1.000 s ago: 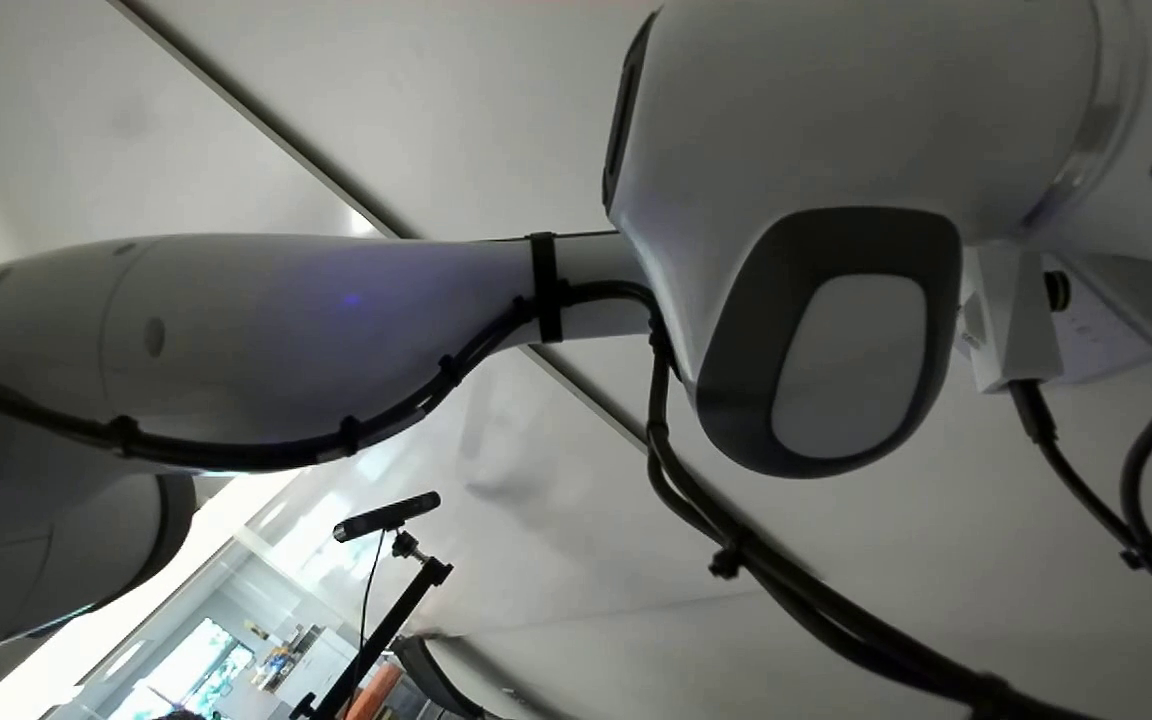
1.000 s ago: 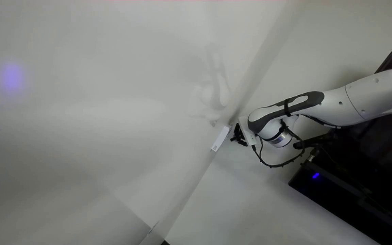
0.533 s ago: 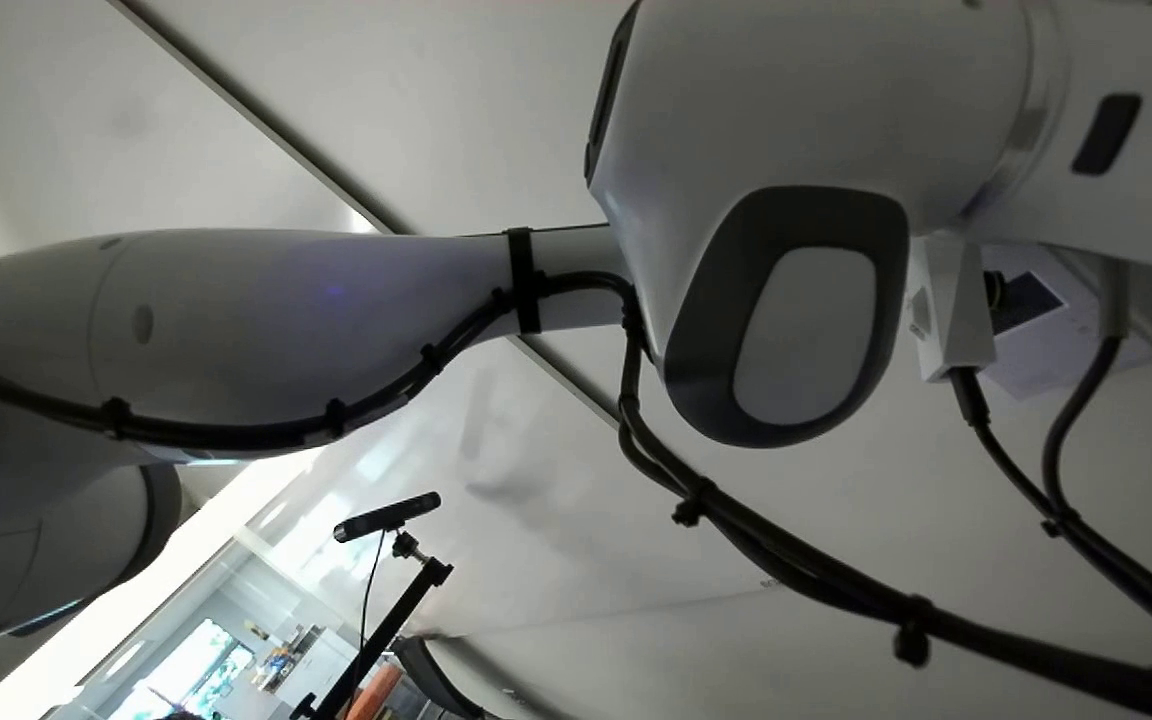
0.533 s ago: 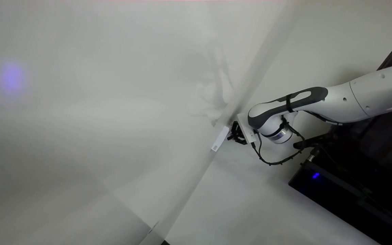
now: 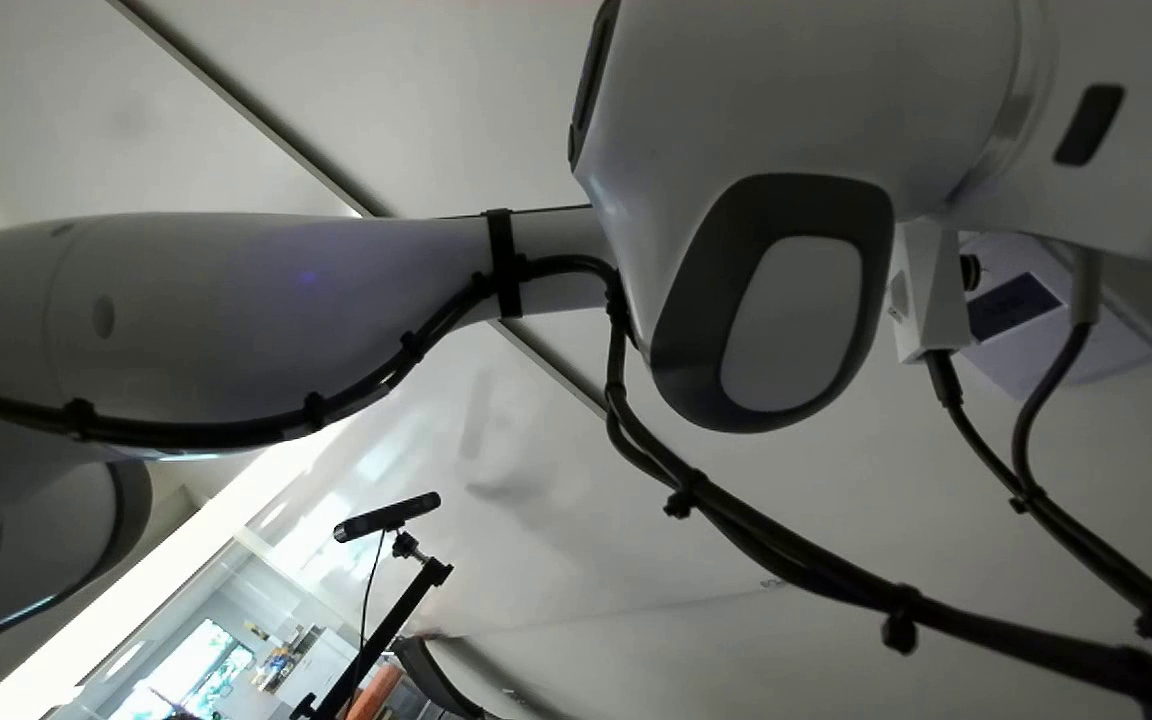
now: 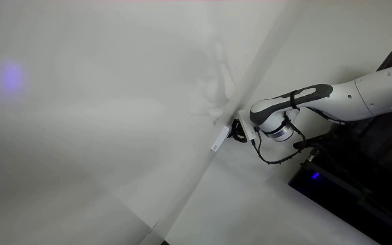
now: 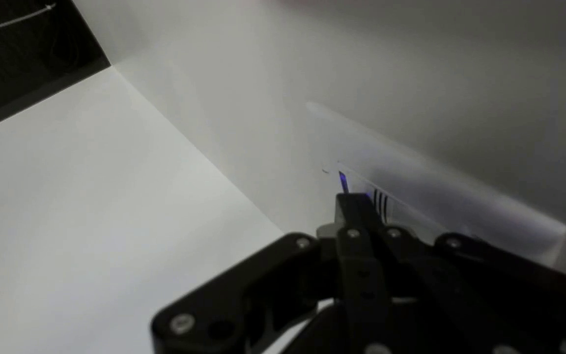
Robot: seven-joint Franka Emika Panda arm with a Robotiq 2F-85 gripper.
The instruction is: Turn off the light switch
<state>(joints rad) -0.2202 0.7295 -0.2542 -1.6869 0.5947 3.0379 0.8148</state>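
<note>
Nearest the wrist camera, the gripper (image 7: 354, 199) was seen with its black fingers (image 7: 364, 260) pressed together, tip against tip, and their ends were placed in front of the light switch (image 7: 433, 184). Whether the face of the switch was touched, or only closely faced, could not be told. Part of that face was covered by the fingertips, beside which dark stripes (image 7: 380, 202) and a small violet-blue mark (image 7: 344, 182) were left visible. The switch, a white box with rounded edges, was fixed to a pale wall (image 7: 243, 93). In an exterior view it (image 6: 220, 139) was seen edge-on, with the gripper right beside it; in an exterior view its dark grey-blue panel (image 5: 1014, 305) was shown past the arm (image 5: 266, 310). Behind the gripper a white bracket (image 6: 247, 124) was carried, and black cables (image 5: 691, 490) were strapped along the arm. Farther off, a black bar-shaped camera (image 5: 386, 517) was held on a black stand (image 5: 384, 625), and beyond it a bright, blurred room (image 5: 306, 665) was glimpsed.
</note>
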